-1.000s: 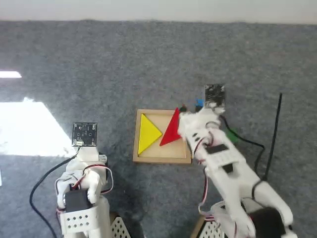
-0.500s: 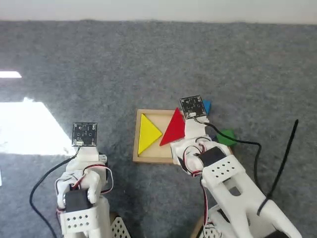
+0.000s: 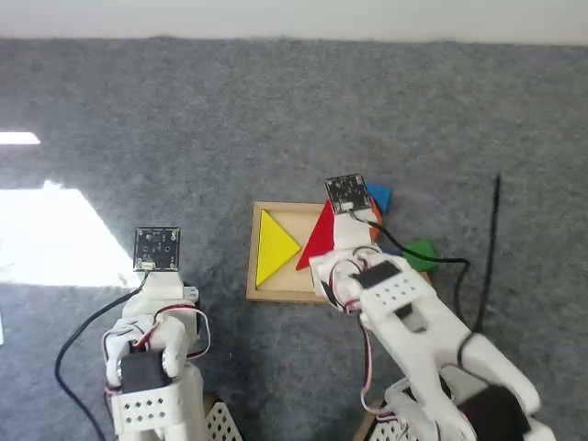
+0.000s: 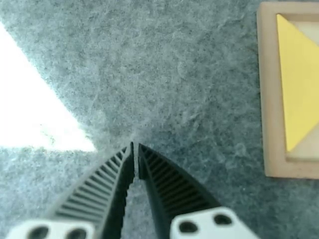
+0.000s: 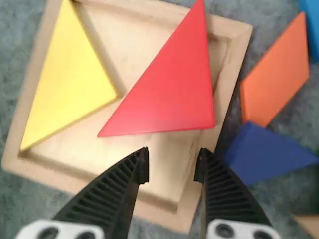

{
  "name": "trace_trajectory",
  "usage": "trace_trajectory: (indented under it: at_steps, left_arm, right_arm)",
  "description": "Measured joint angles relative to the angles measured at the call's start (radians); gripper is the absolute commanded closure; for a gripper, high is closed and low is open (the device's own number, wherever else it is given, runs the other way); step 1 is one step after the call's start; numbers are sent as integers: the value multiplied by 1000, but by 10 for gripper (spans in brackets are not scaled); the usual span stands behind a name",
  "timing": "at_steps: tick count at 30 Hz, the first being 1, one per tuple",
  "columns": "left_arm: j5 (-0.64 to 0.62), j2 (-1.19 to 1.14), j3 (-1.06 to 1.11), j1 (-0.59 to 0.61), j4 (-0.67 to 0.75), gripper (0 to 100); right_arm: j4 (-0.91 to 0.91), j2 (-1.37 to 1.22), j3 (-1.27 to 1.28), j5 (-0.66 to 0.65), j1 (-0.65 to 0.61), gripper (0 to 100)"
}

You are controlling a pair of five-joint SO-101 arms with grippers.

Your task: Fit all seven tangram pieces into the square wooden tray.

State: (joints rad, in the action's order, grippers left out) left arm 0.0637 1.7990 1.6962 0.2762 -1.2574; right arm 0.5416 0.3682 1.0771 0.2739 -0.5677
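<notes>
While the yellow triangle (image 5: 67, 82) lies flat against one inner wall of the square wooden tray (image 5: 233, 64), the red triangle (image 5: 172, 89) does not sit squarely. One sharp corner reaches over the tray's rim and another meets the inner wall on the side where the loose pieces lie. The two triangles are close at one corner, with bare wood showing on the rest of the tray floor. The tray rests on grey carpet (image 3: 276, 119).

Just outside the tray, an orange parallelogram (image 5: 275, 77) lies near the rim. A dark blue piece (image 5: 264, 152) sits beside it and overlaps its lower end. A light blue piece (image 3: 378, 196) and a green piece (image 3: 421, 254) lie on the carpet close by.

The right gripper (image 5: 172, 159) hangs over the tray near one of the red triangle's short edges. Its jaws are parted a moderate way and grip nothing. The left gripper (image 4: 135, 146) hovers over bare carpet beside the tray's yellow side, jaws drawn almost together and empty.
</notes>
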Motion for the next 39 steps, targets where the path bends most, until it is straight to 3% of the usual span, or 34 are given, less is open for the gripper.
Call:
trace_trajectory:
  at_steps: [15,39]
  left_arm:
    - [0,0,0,0,0,986]
    - [0,0,0,0,0,986]
  right_arm:
    - [-302,-176,-32,5,-23,833]
    - [-445,-169,-32,104,-92,832]
